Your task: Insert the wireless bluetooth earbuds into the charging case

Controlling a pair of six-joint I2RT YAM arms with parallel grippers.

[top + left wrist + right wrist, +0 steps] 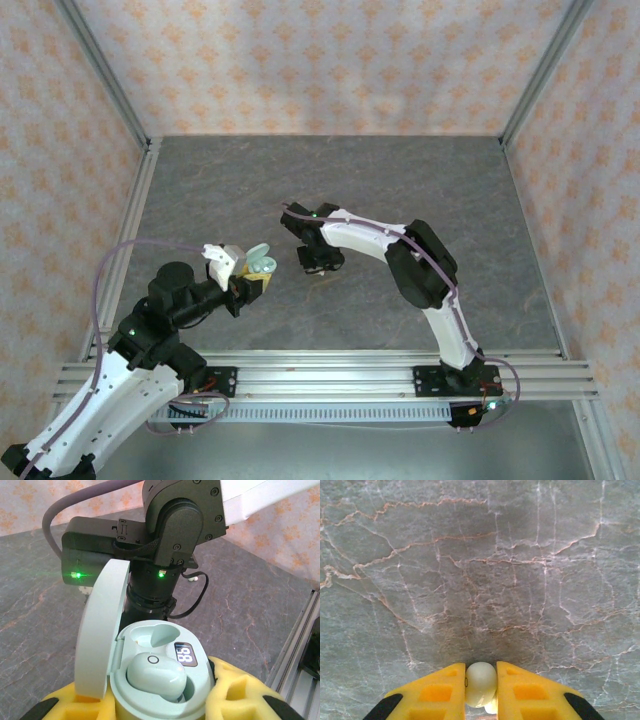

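My left gripper (252, 278) is shut on the mint charging case (150, 690), gripping its body between yellow fingers (240, 690). The case's lid (102, 630) stands open on the left. One pale-mint earbud (156, 676) sits in the near socket, and the far socket (150, 635) is empty. A small display (185, 655) on the case is lit. My right gripper (481, 690) is shut on a second whitish earbud (480, 682), held just above the grey tabletop. In the top view the right gripper (320, 262) hangs a short way right of the case (258, 258).
The right arm's black wrist (170, 525) looms just behind the case in the left wrist view. Aluminium rails (330, 365) run along the near edge, and patterned walls (330, 60) close off the grey marbled table (400, 180).
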